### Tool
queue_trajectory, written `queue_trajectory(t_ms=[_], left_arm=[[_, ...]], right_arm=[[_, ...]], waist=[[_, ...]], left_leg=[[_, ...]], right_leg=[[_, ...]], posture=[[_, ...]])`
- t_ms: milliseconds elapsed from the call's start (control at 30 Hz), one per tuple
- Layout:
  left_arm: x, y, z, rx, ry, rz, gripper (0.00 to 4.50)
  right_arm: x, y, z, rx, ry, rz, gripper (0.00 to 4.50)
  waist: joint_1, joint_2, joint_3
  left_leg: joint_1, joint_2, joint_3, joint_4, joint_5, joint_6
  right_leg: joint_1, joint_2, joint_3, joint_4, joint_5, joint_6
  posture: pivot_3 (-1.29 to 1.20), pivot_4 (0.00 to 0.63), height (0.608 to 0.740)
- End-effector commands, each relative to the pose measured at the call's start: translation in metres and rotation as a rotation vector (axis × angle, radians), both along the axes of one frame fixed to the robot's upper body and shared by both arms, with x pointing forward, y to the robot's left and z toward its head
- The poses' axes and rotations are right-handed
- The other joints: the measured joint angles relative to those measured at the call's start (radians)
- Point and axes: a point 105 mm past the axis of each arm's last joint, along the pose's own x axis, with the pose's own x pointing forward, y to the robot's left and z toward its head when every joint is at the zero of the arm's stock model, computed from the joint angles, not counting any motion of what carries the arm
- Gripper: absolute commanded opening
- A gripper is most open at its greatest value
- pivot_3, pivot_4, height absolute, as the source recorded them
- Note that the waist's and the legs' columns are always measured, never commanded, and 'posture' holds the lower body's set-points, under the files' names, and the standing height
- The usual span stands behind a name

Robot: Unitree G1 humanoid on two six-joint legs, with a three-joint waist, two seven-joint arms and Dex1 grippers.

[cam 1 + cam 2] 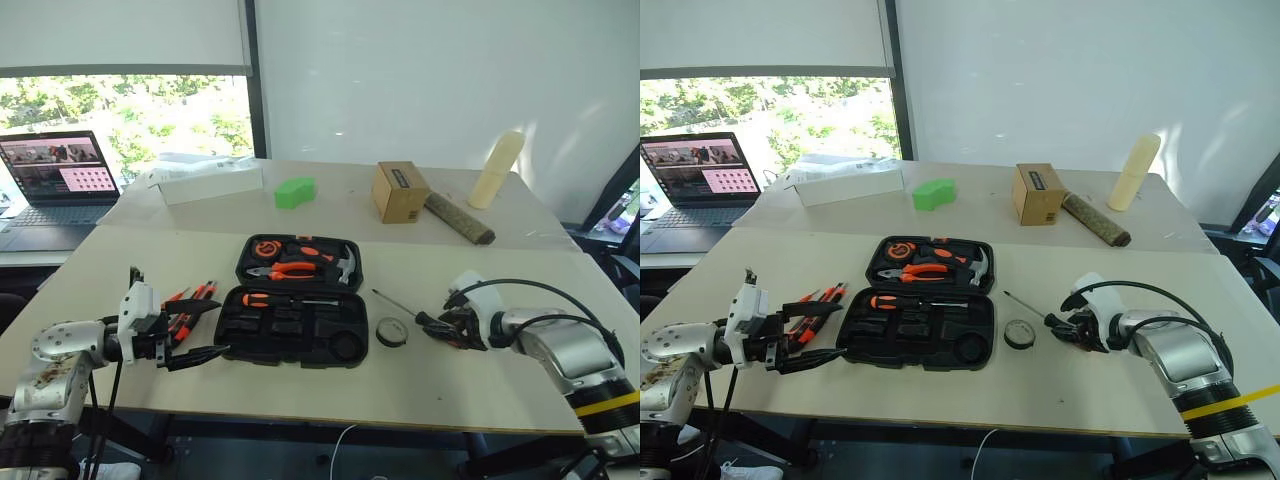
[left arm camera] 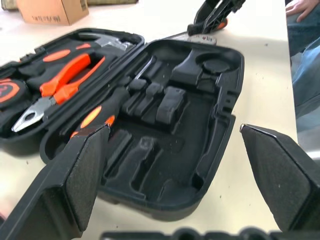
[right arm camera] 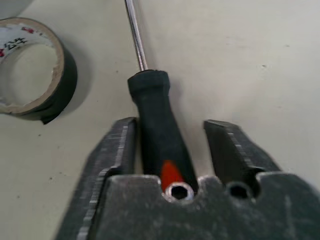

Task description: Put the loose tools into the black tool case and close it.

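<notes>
Beige table (image 1: 300, 390) by window (image 1: 130, 120) | left tool (image 1: 195, 335) apart | right tool (image 1: 440, 325) straddling screwdriver (image 3: 162, 135), grip unclear

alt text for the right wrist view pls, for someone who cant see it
The right claw straddles the black handle of a screwdriver lying on the pale table, one finger against the handle, the other with a gap beside it. The metal shaft runs away from the claw, and a small black tape roll lies flat beside it.

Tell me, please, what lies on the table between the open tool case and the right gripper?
In the left eye view, the black tape roll and a screwdriver lie between the tool case and the right gripper.
</notes>
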Motion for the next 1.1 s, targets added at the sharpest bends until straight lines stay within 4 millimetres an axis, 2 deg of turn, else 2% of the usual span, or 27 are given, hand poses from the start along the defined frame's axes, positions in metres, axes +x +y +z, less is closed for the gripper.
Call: queue_trajectory(t_ms=[33, 100, 167, 233, 267, 300, 400, 433, 500, 567, 700, 900, 1100], left_arm=[[-0.004, -0.003, 0.007, -0.025, -0.028, -0.004, 4.50], [-0.006, 0.001, 0.006, -0.041, -0.025, 0.027, 4.50], [-0.006, 0.007, 0.004, -0.059, -0.022, 0.070, 4.50], [-0.007, 0.013, 0.000, -0.074, -0.016, 0.117, 4.50], [-0.007, 0.016, -0.001, -0.085, -0.011, 0.144, 4.50], [-0.007, 0.018, -0.003, -0.091, -0.008, 0.162, 4.50], [-0.008, 0.028, -0.008, -0.116, -0.007, 0.248, 4.50], [-0.008, 0.029, -0.009, -0.119, -0.007, 0.264, 4.50], [-0.014, 0.031, -0.010, -0.122, -0.005, 0.280, 4.50], [-0.017, 0.031, -0.010, -0.120, -0.005, 0.288, 4.50], [-0.020, 0.035, -0.008, -0.113, -0.013, 0.311, 4.50], [-0.021, 0.038, -0.007, -0.103, -0.013, 0.326, 4.50], [-0.020, 0.037, -0.007, -0.095, -0.017, 0.324, 4.50]], right_arm=[[0.014, -0.008, 0.041, -0.043, -0.226, 0.065, 0.97], [0.020, -0.003, 0.066, -0.088, -0.346, 0.141, 0.97], [0.023, 0.023, 0.092, -0.072, -0.444, 0.288, 0.97], [0.022, 0.065, 0.109, -0.029, -0.483, 0.458, 0.97], [0.019, 0.089, 0.111, -0.017, -0.470, 0.548, 0.97], [0.017, 0.105, 0.111, -0.013, -0.457, 0.606, 0.97], [0.018, 0.168, 0.099, 0.006, -0.348, 0.702, 0.97], [0.019, 0.181, 0.097, 0.002, -0.327, 0.705, 0.97], [0.015, 0.203, 0.079, -0.075, -0.279, 0.771, 0.97], [0.013, 0.210, 0.067, -0.132, -0.251, 0.798, 0.97], [0.018, 0.203, 0.047, -0.227, -0.192, 0.797, 0.97], [0.023, 0.197, 0.038, -0.269, -0.151, 0.782, 0.97], [0.027, 0.195, 0.029, -0.237, -0.094, 0.745, 0.97]], waist=[[-0.001, 0.000, 0.000], [-0.006, 0.001, 0.001], [-0.015, 0.004, 0.003], [-0.031, 0.005, 0.003], [-0.039, 0.005, 0.003], [-0.047, 0.005, 0.003], [-0.054, 0.005, 0.003], [-0.055, 0.005, 0.003], [-0.049, 0.005, 0.003], [-0.033, 0.005, 0.003], [-0.008, 0.005, 0.003], [-0.020, 0.005, 0.003], [-0.024, 0.005, 0.003]], left_leg=[[0.000, 0.000, 0.000, 0.000, 0.000, 0.000], [0.000, 0.000, 0.001, 0.000, 0.000, 0.000], [0.000, 0.000, 0.001, 0.000, 0.000, -0.001], [0.001, 0.001, 0.001, -0.001, 0.001, -0.001], [0.002, 0.002, 0.002, -0.001, 0.001, -0.002], [0.002, 0.003, 0.001, -0.001, 0.001, -0.002], [0.003, 0.006, 0.001, -0.002, 0.002, -0.003], [0.004, 0.007, 0.001, -0.002, 0.003, -0.006], [0.002, 0.008, 0.001, -0.003, 0.005, -0.009], [0.001, 0.006, 0.001, -0.002, 0.005, -0.009], [-0.002, 0.002, 0.001, 0.001, 0.004, -0.006], [-0.001, 0.003, 0.002, 0.000, 0.004, -0.008], [0.004, 0.003, 0.002, 0.000, 0.006, -0.010]], right_leg=[[0.000, 0.000, 0.000, 0.000, 0.000, 0.000], [-0.001, 0.000, 0.001, 0.000, 0.000, 0.000], [-0.001, 0.000, 0.001, 0.001, 0.000, 0.000], [-0.002, 0.001, 0.001, 0.001, 0.001, -0.001], [-0.002, 0.002, 0.002, 0.001, 0.001, -0.001], [-0.001, 0.004, 0.002, 0.001, 0.001, -0.002], [-0.001, 0.007, 0.002, 0.002, 0.002, -0.005], [-0.002, 0.009, 0.002, 0.003, 0.003, -0.007], [-0.004, 0.009, 0.001, 0.010, 0.004, -0.008], [-0.005, 0.007, 0.000, 0.011, 0.004, -0.008], [-0.006, 0.000, -0.004, 0.011, 0.004, -0.008], [-0.005, 0.000, -0.007, 0.011, 0.004, -0.007], [-0.002, 0.001, -0.007, 0.013, 0.003, -0.008]], posture=[[0.00, 0.150, 0.740], [0.00, 0.150, 0.740], [0.00, 0.150, 0.740], [0.00, 0.150, 0.740], [0.00, 0.150, 0.740], [0.00, 0.150, 0.740], [0.00, 0.150, 0.740], [0.00, 0.150, 0.740], [0.00, 0.150, 0.740], [0.00, 0.150, 0.740], [0.00, 0.150, 0.740], [0.00, 0.150, 0.740], [0.00, 0.150, 0.740]])
